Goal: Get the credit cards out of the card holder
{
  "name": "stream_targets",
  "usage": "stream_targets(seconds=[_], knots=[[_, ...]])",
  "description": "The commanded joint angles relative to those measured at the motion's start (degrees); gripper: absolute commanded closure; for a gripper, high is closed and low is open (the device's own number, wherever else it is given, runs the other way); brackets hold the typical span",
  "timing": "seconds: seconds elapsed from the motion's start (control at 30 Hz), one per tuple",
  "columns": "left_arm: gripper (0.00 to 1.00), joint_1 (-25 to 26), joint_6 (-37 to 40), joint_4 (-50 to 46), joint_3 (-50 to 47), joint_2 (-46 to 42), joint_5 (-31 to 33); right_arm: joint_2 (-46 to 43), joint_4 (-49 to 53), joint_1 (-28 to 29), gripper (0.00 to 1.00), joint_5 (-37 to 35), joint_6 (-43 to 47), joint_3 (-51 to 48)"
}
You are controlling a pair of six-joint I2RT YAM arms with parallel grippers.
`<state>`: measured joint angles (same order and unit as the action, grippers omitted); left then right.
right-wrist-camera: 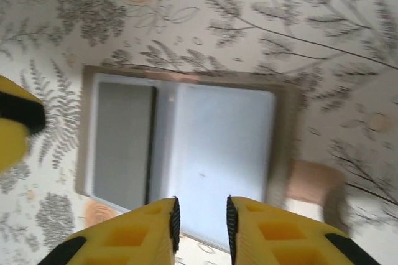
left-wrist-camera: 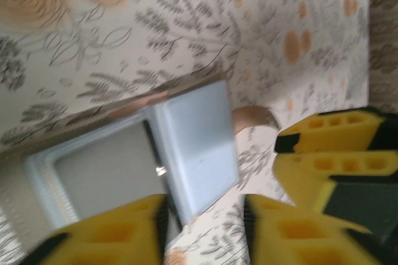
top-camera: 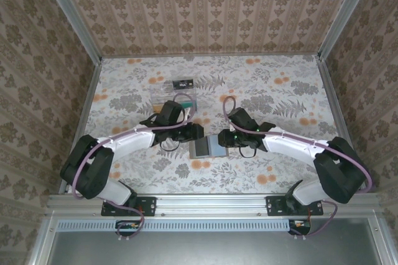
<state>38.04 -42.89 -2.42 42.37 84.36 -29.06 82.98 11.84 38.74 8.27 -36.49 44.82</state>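
Grey-blue lining faces up: the card holder (top-camera: 208, 147) lies spread flat on the floral table (top-camera: 280, 100), about midway between the side edges and nearer the front edge than the back. So the opening looks done, the extracting not. None of the credit cards lies loose on the cloth, and a darker grey rectangle (right-wrist-camera: 121, 137) in one pocket panel could be a card or just the pocket face — too blurred to call.

The left gripper (left-wrist-camera: 204, 206) has its blocky yellow fingers (left-wrist-camera: 106, 237) apart, straddling a corner of the holder. The right gripper (right-wrist-camera: 200, 206) hangs over the opposite edge with only a narrow slot between its fingers; it is not pinching the panel.

The holder reads smooth and matte, taupe-rimmed, with a soft tan tab (right-wrist-camera: 314, 181) at one end. A clear tray (top-camera: 174, 96) sits well apart — toward the back edge.
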Motion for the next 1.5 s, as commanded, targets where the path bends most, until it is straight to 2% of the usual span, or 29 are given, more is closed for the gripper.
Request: stream_targets(seconds=[0.0, 0.03, 0.1, 0.27, 0.43, 1.13, 1.27, 1.37, 1.47], knots=[[0.87, -0.25, -0.22, -2.21, -2.2, -0.22, 1.78, 3.3, -3.46, 0.55, 0.74, 7.33, -1.1, 2.21], [0.96, -0.21, -0.25, -2.73, -2.44, -0.14, 2.42, 4.28, -4.39, 0.58, 0.75, 8.71, -1.37, 2.49], [1.0, -0.18, -0.26, -3.79, -2.94, 0.1, 3.72, 5.92, -5.49, 0.55, 0.75, 10.44, -1.98, 2.85], [1.0, -0.21, 0.52, -6.5, -3.48, 0.63, 5.59, 9.74, -7.96, 0.46, 0.78, 13.9, -3.38, 3.65], [1.0, -0.09, 0.82, -5.71, -4.05, 1.61, 5.12, 11.86, -8.76, 0.46, 0.79, 14.26, -3.76, 4.09], [1.0, 0.85, 0.18, -5.32, -4.76, 4.52, 5.77, 16.49, -10.56, 0.09, 0.77, 16.19, -4.8, 4.69], [1.0, 1.03, 0.11, -5.28, -4.71, 4.68, 5.76, 16.93, -11.26, 0.02, 0.85, 17.0, -5.17, 4.66], [1.0, 1.07, 0.11, -5.4, -4.72, 4.59, 5.9, 16.16, -10.76, -0.31, 1.0, 16.44, -5.26, 4.15], [1.0, 1.07, 0.14, -5.87, -4.69, 4.57, 6.27, 14.75, -10.21, -1.35, 1.0, 15.63, -4.87, 2.97]])
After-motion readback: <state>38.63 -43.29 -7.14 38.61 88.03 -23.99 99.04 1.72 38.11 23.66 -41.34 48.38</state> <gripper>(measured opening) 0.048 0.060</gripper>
